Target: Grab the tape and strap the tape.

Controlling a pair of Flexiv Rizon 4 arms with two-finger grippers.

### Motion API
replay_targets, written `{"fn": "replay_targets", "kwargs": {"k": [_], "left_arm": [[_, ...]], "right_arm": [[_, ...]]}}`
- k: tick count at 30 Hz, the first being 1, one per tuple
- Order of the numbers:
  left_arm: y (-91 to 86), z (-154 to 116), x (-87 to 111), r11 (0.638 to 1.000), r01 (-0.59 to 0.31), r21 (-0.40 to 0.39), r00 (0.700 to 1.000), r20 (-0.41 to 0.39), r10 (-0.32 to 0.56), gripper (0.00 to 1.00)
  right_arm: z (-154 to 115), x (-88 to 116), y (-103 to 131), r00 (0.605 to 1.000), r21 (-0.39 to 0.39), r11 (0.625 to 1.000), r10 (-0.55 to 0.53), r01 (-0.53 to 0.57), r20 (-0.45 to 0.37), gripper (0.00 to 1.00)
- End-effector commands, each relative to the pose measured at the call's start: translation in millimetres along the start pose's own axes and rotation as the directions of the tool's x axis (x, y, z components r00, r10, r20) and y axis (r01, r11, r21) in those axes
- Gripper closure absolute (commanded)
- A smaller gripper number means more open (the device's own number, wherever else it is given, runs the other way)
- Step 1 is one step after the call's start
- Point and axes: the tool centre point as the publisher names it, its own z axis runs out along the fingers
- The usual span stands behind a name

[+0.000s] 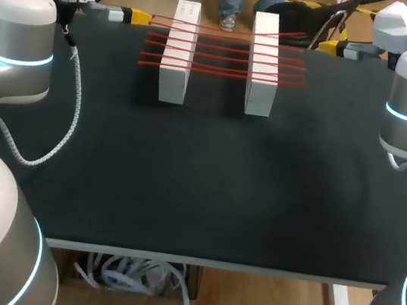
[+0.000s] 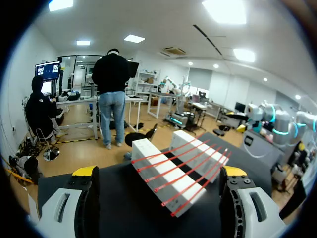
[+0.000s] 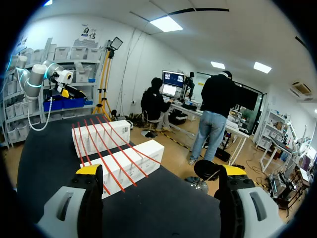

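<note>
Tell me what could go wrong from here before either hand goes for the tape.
1. The red tape strands run close together across the white blocks. The open left hand or right hand might pinch two strands at once, or miss the one wanted.
2. The blocks seem only to stand on the table, so a sideways pull on a strand could drag or tip one.

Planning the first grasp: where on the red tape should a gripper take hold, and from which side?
Probably mid-span of the nearest tape strand, where it bridges the gap between the two white blocks. Come from above, one finger each side: it hangs free there, with room underneath.
</note>
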Motion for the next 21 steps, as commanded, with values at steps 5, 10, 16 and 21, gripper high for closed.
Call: {"fn": "replay_targets", "kwargs": {"k": [5, 10, 16, 21], "left_arm": [[1.3, 0.3, 0.0, 1.0, -0.001, 0.005, 1.0, 0.001, 0.001, 0.0], [1.3, 0.3, 0.0, 1.0, -0.001, 0.005, 1.0, 0.001, 0.001, 0.0], [1.3, 0.3, 0.0, 1.0, -0.001, 0.005, 1.0, 0.001, 0.001, 0.0], [1.9, 2.2, -0.3, 0.999, -0.048, -0.013, 0.998, -0.037, 0.047, 0.0]], "right_arm": [[-0.8, -0.7, 0.0, 1.0, 0.001, 1.0, 0.0, 0.0, -0.003, 0.0], [-0.8, -0.7, 0.0, 1.0, 0.001, 1.0, 0.0, 0.0, -0.003, 0.0], [-0.8, -0.7, 0.0, 1.0, 0.001, 1.0, 0.0, 0.0, -0.003, 0.0], [-0.8, -0.7, 0.0, 1.0, 0.001, 1.0, 0.0, 0.0, -0.003, 0.0]]}}
